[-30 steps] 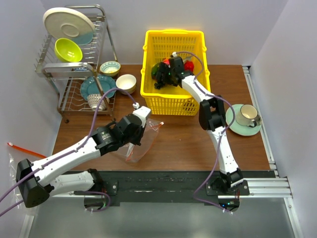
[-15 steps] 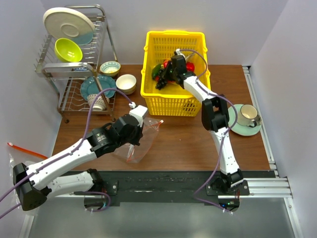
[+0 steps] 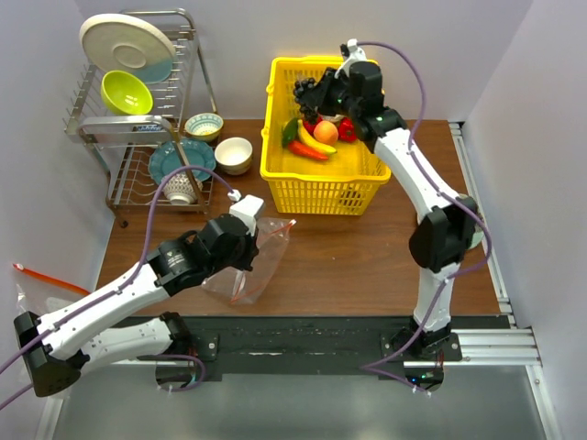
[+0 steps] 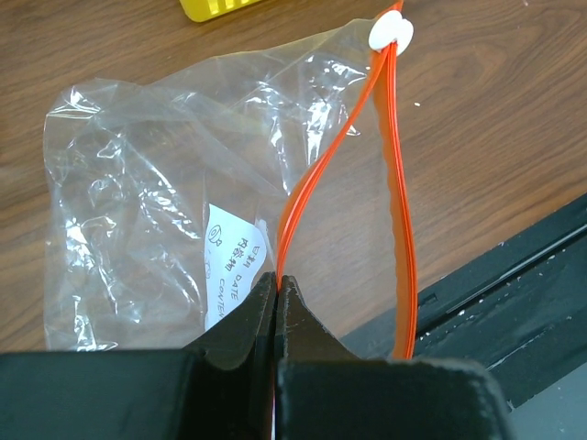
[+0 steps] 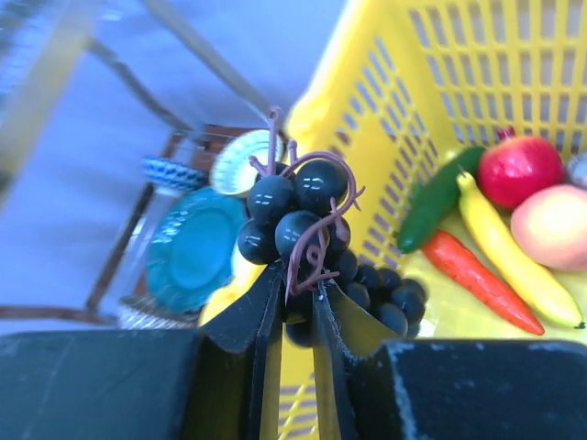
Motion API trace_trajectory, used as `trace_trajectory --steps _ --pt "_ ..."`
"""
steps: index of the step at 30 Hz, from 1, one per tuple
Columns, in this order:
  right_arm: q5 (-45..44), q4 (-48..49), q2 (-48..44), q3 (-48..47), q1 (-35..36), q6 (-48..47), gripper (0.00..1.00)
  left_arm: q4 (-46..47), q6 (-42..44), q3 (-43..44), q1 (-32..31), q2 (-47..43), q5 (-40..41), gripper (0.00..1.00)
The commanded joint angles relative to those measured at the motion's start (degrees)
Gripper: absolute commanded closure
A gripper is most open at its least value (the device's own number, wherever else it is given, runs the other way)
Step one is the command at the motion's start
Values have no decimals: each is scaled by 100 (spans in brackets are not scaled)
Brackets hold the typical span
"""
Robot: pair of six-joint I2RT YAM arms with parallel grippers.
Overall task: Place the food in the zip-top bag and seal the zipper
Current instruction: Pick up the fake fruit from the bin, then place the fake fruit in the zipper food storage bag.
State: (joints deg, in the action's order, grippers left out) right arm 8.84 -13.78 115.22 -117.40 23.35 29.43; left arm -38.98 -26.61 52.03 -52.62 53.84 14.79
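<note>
Brown wooden desk point(image 3: 348, 266), grey walls on three sides, both arm bases at the near edge.

Near edge, left of centre: zip-top bag point(image 4: 156, 183) lies crumpled on the desk, clear and crinkly, with a white printed label point(image 4: 229, 261) showing through the plastic. Nothing visible inside it. Left tool point(image 4: 277, 289) is clamped tight on one lip of the zipper point(image 4: 396, 183), the jaws pressed together with plastic and the orange strip pinched between them. The other lip bows away, so the mouth gapes in a long narrow loop. The two lips meet at the white end piece point(image 4: 391, 31), which points toward the far edge.

Right edge, mid-depth: cup on a green saucer point(image 3: 456, 215), well apart from the bag.

Far edge, centre: yellow basket point(image 3: 321, 188). Lying on its floor are the banana point(image 5: 509, 252), peach point(image 5: 555, 225), red apple point(image 5: 518, 170), cucumber point(image 5: 440, 197) and a long orange-red pepper point(image 5: 481, 280), packed close together. Right tool point(image 5: 293, 286) hangs over the left side of the basket with its jaws closed on the dark grapes point(image 5: 303, 220). The bunch is gripped low, and its brown stem curls above the fingertips, clear of the other pieces.

Far-left corner: wire dish rack point(image 3: 138, 119) with plates and bowls.
</note>
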Motion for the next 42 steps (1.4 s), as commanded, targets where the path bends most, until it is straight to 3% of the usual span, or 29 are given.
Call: trace_trajectory --steps 1,8,12,20,24,42 --pt "679 -72 -868 472 29 -297 100 -101 -151 281 15 -6 77 100" --pt "1980 -28 -2388 1579 64 -228 100 -223 -248 536 24 170 51 100" --pt "2551 296 -3398 2850 117 36 100 -277 -301 764 24 267 59 100" --pt "2746 631 -5130 4602 933 563 100 -391 -529 1248 24 749 42 100" --pt "2886 1033 -5457 5051 1408 853 100 -207 -608 1362 24 917 -195 100" --pt "2728 3303 -5888 7038 1444 1961 100 470 -1065 1099 24 592 -890 100"
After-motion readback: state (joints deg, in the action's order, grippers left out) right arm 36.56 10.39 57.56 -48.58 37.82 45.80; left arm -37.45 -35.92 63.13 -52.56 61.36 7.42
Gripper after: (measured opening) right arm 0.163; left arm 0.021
